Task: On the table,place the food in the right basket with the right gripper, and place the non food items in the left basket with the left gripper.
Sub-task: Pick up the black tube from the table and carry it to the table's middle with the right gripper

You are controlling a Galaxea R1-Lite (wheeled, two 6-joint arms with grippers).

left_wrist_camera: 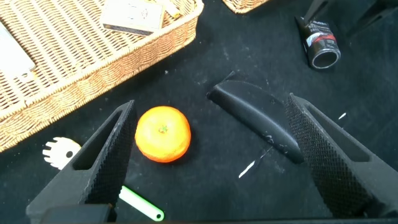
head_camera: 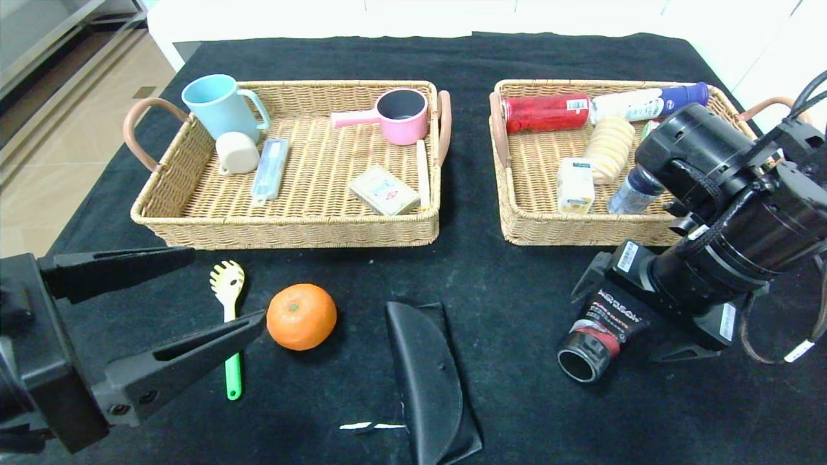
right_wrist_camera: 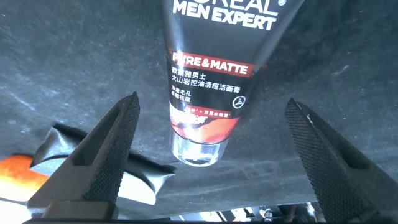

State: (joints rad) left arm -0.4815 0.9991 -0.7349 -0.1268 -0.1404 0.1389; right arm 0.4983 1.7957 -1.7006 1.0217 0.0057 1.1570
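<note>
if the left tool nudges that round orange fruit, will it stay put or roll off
The round orange fruit would probably roll: it is ball-shaped and lies free on the black cloth table. Its skin looks smooth, so the open left tool may slip unless it closes across the middle.

Orange fruit (head_camera: 301, 316) lies on the black table (head_camera: 504, 303) between the yellow-headed pasta fork (head_camera: 229, 323) and black half-round case (head_camera: 428, 378); the black tube (head_camera: 599, 338) lies farther right

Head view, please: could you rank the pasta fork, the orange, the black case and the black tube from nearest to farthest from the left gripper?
From the left gripper:
1. Pasta fork, between its fingers.
2. Orange, just right of the lower fingertip.
3. Black case, table centre.
4. Black tube, far right, below the right gripper.
</note>
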